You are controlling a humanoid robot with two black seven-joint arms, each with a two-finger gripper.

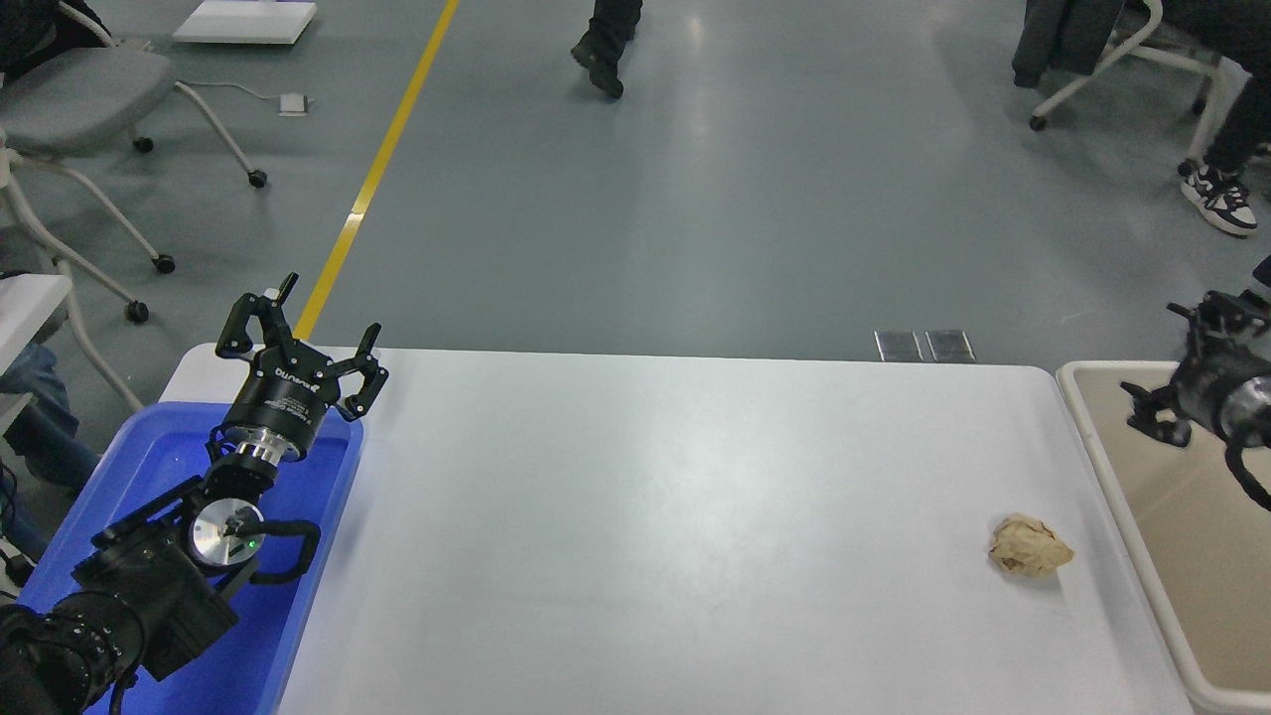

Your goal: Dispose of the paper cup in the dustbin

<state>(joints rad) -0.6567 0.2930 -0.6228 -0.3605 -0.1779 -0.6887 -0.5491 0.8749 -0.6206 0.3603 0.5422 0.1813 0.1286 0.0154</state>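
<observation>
The paper cup does not show anywhere in the head view. The dustbin, beige with a thick white rim, stands at the table's right end. My right gripper comes in from the right edge and hangs above the dustbin's far-left corner, open, with nothing between its fingers. My left gripper is parked at the lower left above the blue tray, open and empty.
A crumpled brown paper ball lies on the white table near the dustbin. A blue plastic tray sits at the table's left end. Chairs and people's legs are on the floor beyond the table.
</observation>
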